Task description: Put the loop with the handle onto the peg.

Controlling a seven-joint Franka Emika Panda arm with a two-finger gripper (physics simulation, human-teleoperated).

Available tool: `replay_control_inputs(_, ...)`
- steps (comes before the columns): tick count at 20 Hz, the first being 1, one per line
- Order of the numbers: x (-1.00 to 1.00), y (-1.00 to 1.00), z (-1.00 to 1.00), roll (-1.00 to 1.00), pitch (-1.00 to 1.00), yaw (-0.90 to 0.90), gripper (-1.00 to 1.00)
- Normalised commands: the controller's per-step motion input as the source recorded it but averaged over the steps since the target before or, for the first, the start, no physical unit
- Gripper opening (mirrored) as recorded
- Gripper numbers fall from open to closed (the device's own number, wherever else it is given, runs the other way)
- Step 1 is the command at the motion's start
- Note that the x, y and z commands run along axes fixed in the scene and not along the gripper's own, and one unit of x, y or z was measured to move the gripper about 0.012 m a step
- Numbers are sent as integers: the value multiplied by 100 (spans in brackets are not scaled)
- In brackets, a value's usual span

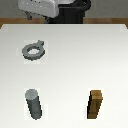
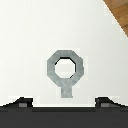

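The loop with the handle [image 1: 34, 50] is a flat gray ring lying on the white table toward the exterior view's left, with its stub handle pointing to the upper right. The peg [image 1: 34, 104], an upright gray cylinder, stands nearer the front on the same side, well apart from the loop. My gripper [image 1: 39, 16] hovers high above the table's far edge, behind the loop. In the wrist view the loop [image 2: 64, 70] lies directly below, its handle pointing toward my gripper [image 2: 62, 103]. Both dark fingertips [image 2: 21, 103] are spread wide and hold nothing.
A brown rectangular wooden block [image 1: 96, 104] stands upright at the front on the exterior view's right, level with the peg. The white table [image 1: 80, 60] ends at a far edge by the robot base. Wooden floor [image 2: 118, 12] shows beyond a table edge in the wrist view.
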Motion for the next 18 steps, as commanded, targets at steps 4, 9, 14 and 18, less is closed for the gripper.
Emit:
replay_control_inputs(4,-25,0,0,0,0,0,100)
replay_control_inputs(9,0,0,-80,0,0,0,100)
replay_control_inputs(14,-10,0,-100,0,0,0,100)
replay_control_inputs(18,-50,0,0,0,0,0,100)
